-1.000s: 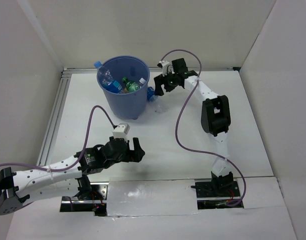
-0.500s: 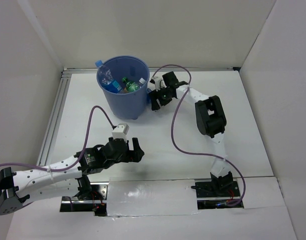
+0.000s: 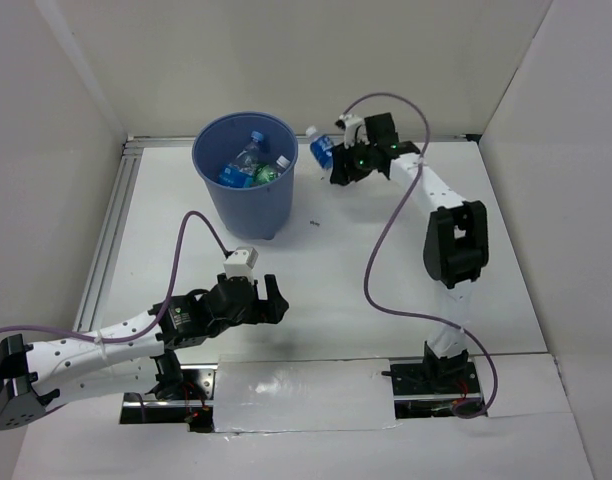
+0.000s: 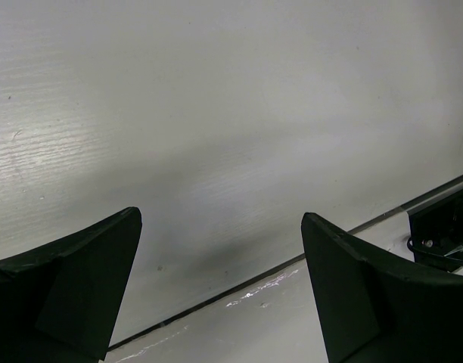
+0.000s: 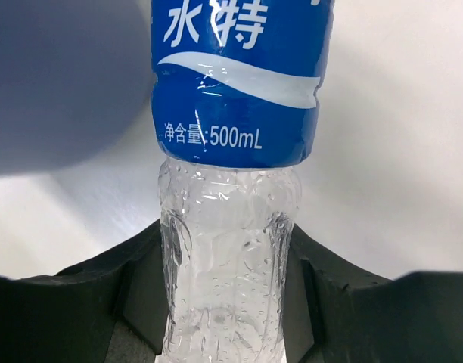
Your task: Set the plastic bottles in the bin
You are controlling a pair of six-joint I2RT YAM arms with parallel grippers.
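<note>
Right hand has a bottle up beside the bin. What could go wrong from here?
1. The right hand pinches the bottle by its clear crinkled lower part, the labelled bulk sticking out past the grip; it may pivot or slip in transit.
2. The bottle is to the right of the bin, not over its opening; a low swing could knock the rim, and an early release would likely drop it on the table.

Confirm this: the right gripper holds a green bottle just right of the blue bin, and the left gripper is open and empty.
Not green: the right wrist view shows the right gripper holding a clear bottle with a blue label. The rest stands: it is just right of the bin, and the left gripper is open and empty.
</note>
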